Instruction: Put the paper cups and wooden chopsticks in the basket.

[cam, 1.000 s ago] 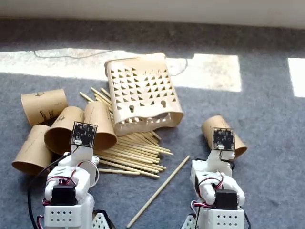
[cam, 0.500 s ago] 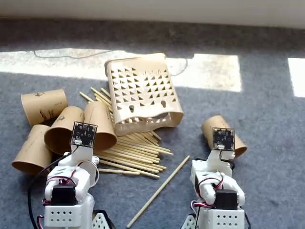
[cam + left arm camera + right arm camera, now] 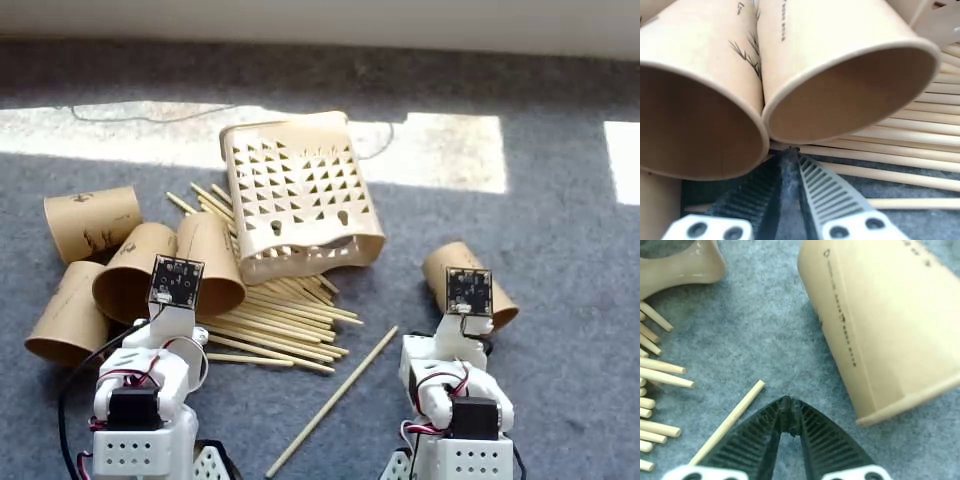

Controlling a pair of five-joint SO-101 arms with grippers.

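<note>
The cream perforated basket [image 3: 300, 195] lies on its side on the grey carpet, mouth toward the arms. Several brown paper cups [image 3: 135, 265] lie tipped over at the left, one more paper cup [image 3: 468, 283] at the right. A pile of wooden chopsticks [image 3: 275, 325] spreads in front of the basket; a single chopstick [image 3: 335, 400] lies apart. My left gripper [image 3: 789, 150] is shut, tips just under the rims of two cups [image 3: 840, 75], above chopsticks [image 3: 900, 155]. My right gripper [image 3: 787, 402] is shut and empty beside the right cup [image 3: 885, 320] and a chopstick [image 3: 730, 421].
Both arm bases [image 3: 145, 400] stand at the near edge of the carpet. A thin cable [image 3: 150, 115] runs along the sunlit strip at the back. Open carpet lies right of the basket and between the arms.
</note>
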